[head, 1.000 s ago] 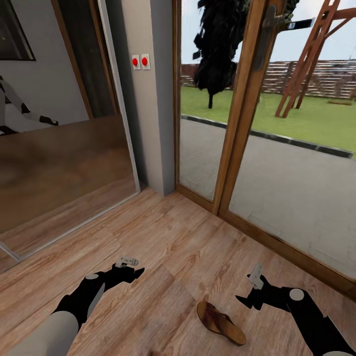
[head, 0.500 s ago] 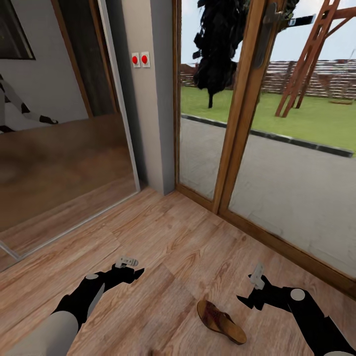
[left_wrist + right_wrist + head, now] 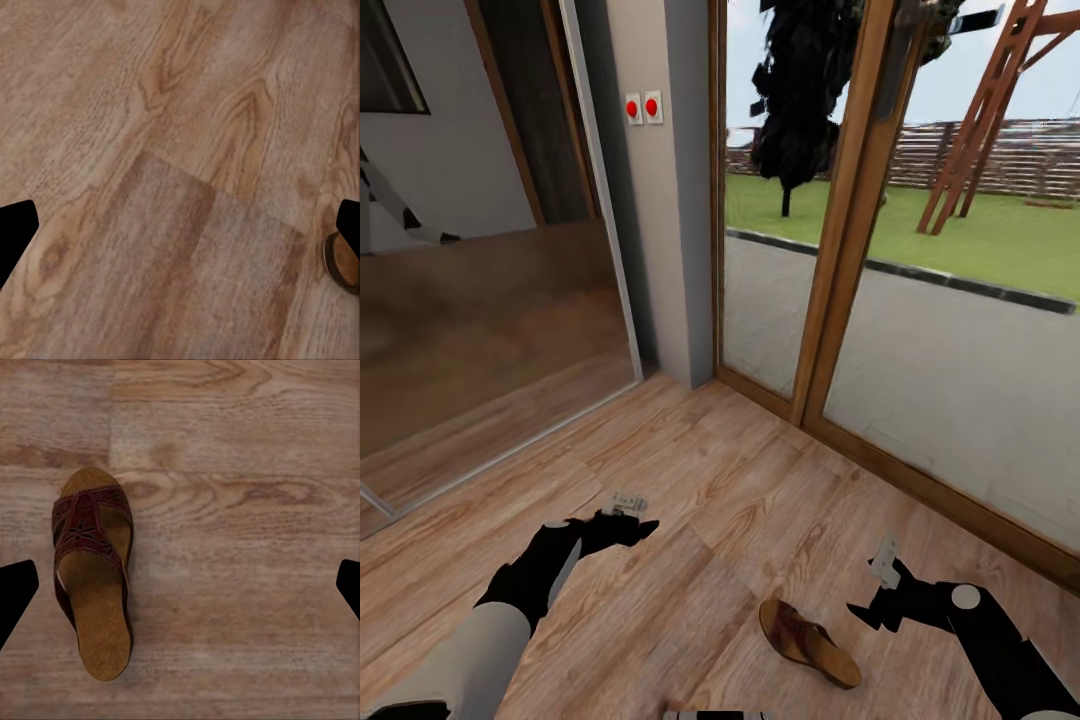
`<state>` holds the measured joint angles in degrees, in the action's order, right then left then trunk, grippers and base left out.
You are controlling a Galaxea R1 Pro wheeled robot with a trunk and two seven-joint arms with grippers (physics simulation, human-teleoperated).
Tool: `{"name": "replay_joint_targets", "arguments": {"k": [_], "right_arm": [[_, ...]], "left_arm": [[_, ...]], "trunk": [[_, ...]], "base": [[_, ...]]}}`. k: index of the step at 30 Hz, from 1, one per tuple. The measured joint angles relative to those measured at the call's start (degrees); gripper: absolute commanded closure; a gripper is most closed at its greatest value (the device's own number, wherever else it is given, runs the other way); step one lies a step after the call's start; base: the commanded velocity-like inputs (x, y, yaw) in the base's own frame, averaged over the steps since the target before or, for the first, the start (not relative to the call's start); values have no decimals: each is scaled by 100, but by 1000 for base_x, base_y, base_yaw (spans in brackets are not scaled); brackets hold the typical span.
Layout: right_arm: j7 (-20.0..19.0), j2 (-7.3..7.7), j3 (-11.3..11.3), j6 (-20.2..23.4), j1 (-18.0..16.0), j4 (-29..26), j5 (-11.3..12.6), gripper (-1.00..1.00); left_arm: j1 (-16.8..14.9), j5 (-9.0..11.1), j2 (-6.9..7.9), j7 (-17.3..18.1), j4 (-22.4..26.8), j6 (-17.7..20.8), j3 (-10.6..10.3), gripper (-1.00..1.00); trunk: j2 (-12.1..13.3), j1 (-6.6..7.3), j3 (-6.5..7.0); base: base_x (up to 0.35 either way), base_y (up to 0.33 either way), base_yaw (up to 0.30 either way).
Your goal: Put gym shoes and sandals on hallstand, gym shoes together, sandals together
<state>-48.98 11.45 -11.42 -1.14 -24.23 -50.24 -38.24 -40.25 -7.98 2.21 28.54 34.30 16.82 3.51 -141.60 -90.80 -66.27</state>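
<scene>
Sandal (image 3: 807,640) flat on floor (image 3: 740,500), beside right tool (image 3: 875,590) | both tools spread, empty

Left claw (image 3: 628,512) moved up and forward over floor (image 3: 740,500) — head view tilted down slightly.

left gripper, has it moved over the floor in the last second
Yes. The left gripper has edged forward, toward the glass door frame, judged against the sandal, which lies almost where it lay in the head view.
</scene>
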Motion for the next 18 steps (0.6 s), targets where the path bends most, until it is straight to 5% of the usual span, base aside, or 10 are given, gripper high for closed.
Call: {"name": "replay_joint_targets", "arguments": {"k": [13,14,18], "right_arm": [[-10,-19,-23,47,0,364,-25,-100],[-8,-27,-23,159,0,395,-29,-100],[-6,-36,-22,339,-1,388,-33,-100]], "left_arm": [[-334,8,-14,6,344,473,-153,-100],[-535,7,-21,13,352,809,-160,-100],[-748,3,-27,20,361,1153,-166,-100]], "trunk": [[-174,-112,-271],[-175,-114,-292],[-180,-125,-387]], "base": [[0,0,0],[0,0,0],[0,0,0]]}}
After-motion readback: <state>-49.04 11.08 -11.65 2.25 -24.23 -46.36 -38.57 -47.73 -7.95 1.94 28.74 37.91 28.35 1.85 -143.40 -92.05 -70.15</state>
